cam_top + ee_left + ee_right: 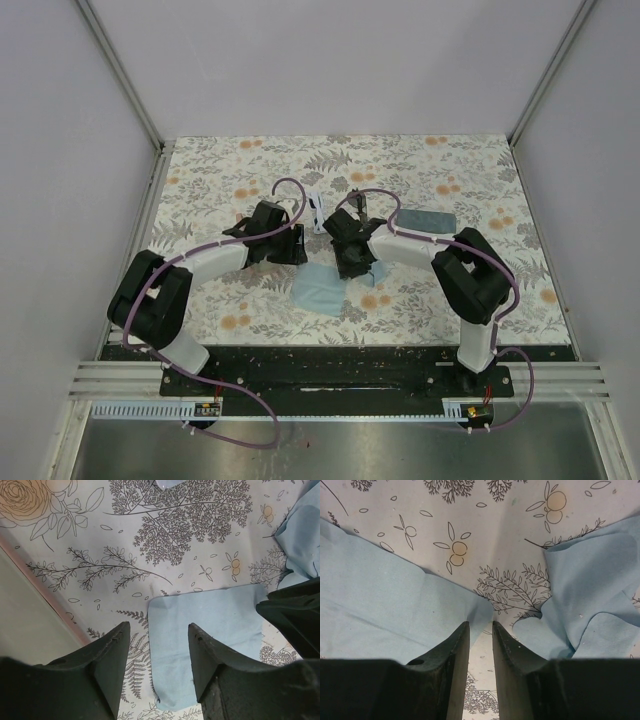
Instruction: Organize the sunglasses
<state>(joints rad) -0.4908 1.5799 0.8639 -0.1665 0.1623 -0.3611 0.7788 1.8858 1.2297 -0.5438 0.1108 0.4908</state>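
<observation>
The white-framed sunglasses [317, 208] are lying far-centre, while the left gripper [159, 630], gaping empty, and the right gripper [480, 625], narrowly parted and holding nothing, are hovering over the light blue cloths [380, 605], probably needing a farther reach.

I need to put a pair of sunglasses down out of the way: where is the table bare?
Bare: the far strip of the table along the back wall, and its right side past the grey-blue case. Crowded: the centre, around left tool, right tool, light blue cloth and white sunglasses.
</observation>
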